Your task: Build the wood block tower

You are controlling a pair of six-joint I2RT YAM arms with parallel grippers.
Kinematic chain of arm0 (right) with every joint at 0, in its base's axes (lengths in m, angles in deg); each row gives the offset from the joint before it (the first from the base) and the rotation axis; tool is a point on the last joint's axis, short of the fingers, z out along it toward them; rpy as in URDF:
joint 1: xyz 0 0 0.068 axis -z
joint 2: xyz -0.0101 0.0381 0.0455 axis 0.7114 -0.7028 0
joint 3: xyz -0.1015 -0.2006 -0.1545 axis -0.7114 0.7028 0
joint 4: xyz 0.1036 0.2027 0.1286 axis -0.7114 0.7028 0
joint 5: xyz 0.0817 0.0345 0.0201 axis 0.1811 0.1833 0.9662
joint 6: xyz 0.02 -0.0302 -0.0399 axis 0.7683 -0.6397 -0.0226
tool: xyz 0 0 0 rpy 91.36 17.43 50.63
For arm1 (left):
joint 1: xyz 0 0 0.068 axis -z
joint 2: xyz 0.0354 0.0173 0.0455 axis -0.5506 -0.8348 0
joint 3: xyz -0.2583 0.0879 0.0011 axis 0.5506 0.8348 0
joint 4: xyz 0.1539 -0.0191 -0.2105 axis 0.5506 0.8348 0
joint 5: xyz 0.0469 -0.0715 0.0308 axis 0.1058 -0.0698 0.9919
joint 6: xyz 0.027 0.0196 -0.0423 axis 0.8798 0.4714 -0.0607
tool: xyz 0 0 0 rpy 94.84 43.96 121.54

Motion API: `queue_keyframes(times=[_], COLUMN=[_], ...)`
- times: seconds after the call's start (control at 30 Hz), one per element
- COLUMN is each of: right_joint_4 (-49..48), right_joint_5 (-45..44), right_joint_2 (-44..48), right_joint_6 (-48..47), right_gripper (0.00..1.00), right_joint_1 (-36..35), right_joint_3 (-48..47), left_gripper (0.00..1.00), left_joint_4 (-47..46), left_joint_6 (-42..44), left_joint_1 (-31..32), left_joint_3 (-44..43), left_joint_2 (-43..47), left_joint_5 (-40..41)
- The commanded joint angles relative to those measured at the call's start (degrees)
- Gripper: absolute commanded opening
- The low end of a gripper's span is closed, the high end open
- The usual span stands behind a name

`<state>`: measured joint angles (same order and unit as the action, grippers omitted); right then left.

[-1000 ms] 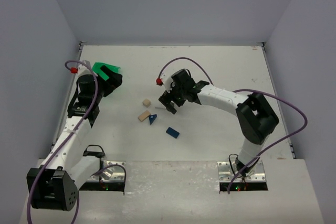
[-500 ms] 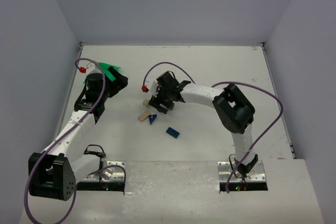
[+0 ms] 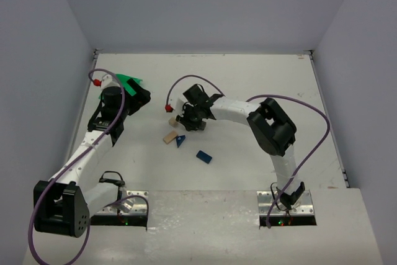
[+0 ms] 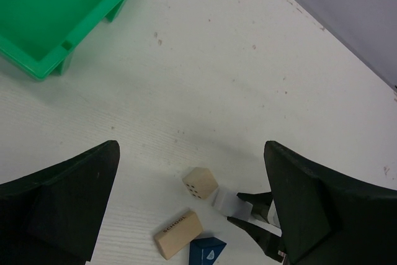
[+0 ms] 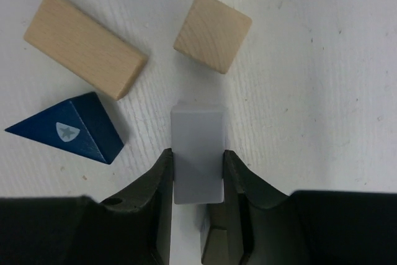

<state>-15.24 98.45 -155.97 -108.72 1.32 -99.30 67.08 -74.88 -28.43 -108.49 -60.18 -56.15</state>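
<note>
My right gripper (image 5: 197,156) is shut on a pale grey block (image 5: 198,153) that lies on the table, a finger pressed against each long side. Just ahead of it sits a tan cube (image 5: 212,31). To its left lie a long tan block (image 5: 84,44) and a blue triangular wedge (image 5: 71,128). From above, the right gripper (image 3: 184,122) is by the long tan block (image 3: 169,136) and the wedge (image 3: 180,141), and a flat blue block (image 3: 203,157) lies nearer the arms. My left gripper (image 4: 192,215) hangs open above the table, looking down on the cube (image 4: 200,184) and the grey block (image 4: 231,202).
A green plastic bin (image 4: 56,10) stands at the back left, beside the left arm's wrist (image 3: 127,82). Grey walls close in the white table (image 3: 260,85) on three sides. Purple cables loop over both arms.
The right arm swung left to the cluster of blocks and its jaws closed on the grey block. The left arm shifted slightly early on, then held still, open.
</note>
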Motion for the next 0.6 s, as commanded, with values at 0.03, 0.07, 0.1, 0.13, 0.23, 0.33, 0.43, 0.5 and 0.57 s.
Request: queue_keyframes(times=[0.03,0.07,0.1,0.13,0.23,0.33,0.43,0.5,0.57], right_joint_4=[0.3,0.3,0.4,0.5,0.9,-0.3,-2.8,-4.0,-4.9], right_joint_5=[5.3,5.0,4.4,3.5,-0.9,-5.3,-9.0,-11.3,-14.8], right_joint_2=[9.7,11.5,13.4,14.9,20.7,27.1,33.4,36.4,39.5], right_joint_6=[-8.3,-10.2,-11.8,-12.8,-13.9,-11.5,-6.0,-1.4,4.5], right_gripper=[0.13,0.13,0.13,0.12,0.10,0.08,0.08,0.08,0.09], right_joint_1=[0.1,0.1,0.2,0.4,1.2,2.7,5.4,7.8,9.5], right_joint_3=[-2.6,-1.4,-0.2,0.9,6.2,13.4,20.2,23.4,27.4], left_gripper=[1.00,1.00,1.00,1.00,1.00,1.00,1.00,1.00,1.00], left_joint_4=[-2.8,-2.6,-2.4,-2.2,-1.8,-1.8,-1.7,-1.8,-1.9], left_joint_6=[1.0,1.1,1.2,1.2,1.1,1.1,1.2,1.2,1.2], left_joint_1=[1.1,1.2,1.4,1.6,2.7,3.3,4.0,4.3,4.6], left_joint_3=[-0.9,-0.9,-0.9,-1.0,-0.8,-1.2,-1.7,-1.6,-1.5], left_joint_2=[0.6,0.8,0.9,1.0,1.3,0.5,-0.4,-0.9,-1.3], left_joint_5=[-1.1,-1.5,-1.9,-2.2,-2.7,-2.7,-2.9,-2.9,-2.8])
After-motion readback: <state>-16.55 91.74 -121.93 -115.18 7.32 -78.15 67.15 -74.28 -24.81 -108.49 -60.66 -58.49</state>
